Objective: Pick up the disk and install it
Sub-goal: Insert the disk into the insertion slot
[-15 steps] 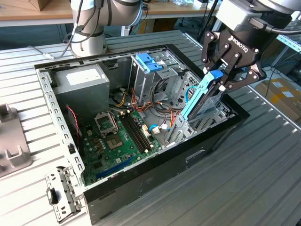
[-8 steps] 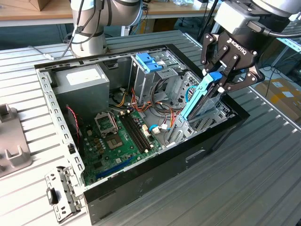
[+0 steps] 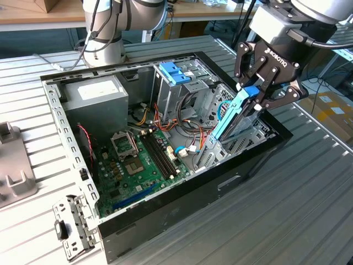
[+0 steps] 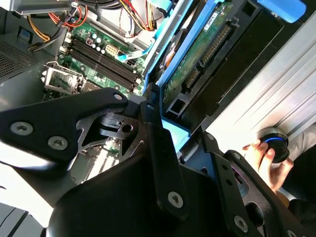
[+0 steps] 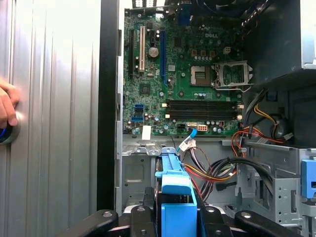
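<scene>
The disk [image 3: 231,121], a flat drive in a light-blue plastic frame, hangs steeply tilted over the open computer case [image 3: 182,199], at the exterior view's right. Its lower end reaches down among the metal bays and cables inside. My gripper [image 3: 255,95] is shut on the frame's upper end. In the second wrist view the disk's green circuit-board underside [image 4: 197,54] runs away from my black fingers [image 4: 158,143]. The first wrist view has the blue frame [image 5: 175,195] clamped between the gripper [image 5: 176,218], above a metal bay.
Inside the case are a green motherboard [image 3: 140,160], a grey power supply box [image 3: 96,94] and a drive cage with blue tabs [image 3: 176,74]. A person's hand [image 4: 264,158] rests on a round knob on the ribbed table beside the case. A loose metal bracket [image 3: 71,226] lies at the exterior view's left.
</scene>
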`<state>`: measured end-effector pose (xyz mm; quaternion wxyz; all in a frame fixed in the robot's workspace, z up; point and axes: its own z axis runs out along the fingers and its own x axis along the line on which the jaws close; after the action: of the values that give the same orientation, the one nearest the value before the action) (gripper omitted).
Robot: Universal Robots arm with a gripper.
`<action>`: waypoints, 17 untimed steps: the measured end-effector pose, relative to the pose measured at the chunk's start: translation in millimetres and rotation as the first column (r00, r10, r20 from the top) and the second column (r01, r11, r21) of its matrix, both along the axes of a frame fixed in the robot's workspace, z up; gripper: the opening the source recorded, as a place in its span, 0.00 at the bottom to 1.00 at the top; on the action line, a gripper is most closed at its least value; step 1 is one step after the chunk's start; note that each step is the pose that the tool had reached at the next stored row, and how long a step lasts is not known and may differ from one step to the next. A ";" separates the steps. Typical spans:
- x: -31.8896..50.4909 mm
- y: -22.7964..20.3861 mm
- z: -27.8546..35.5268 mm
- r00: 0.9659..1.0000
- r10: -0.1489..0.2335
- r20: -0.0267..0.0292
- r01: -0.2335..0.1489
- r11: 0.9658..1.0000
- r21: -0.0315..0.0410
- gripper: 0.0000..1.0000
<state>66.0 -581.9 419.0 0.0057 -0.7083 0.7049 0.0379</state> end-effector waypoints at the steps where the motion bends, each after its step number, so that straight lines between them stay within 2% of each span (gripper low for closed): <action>1: 0.0 0.0 -0.4 1.000 0.000 0.000 0.000 1.000 0.000 0.37; 17: 0.0 0.0 -8.7 1.000 0.000 0.000 0.000 1.000 0.000 0.37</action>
<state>66.0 -581.9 410.3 0.0057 -0.7083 0.7049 0.0379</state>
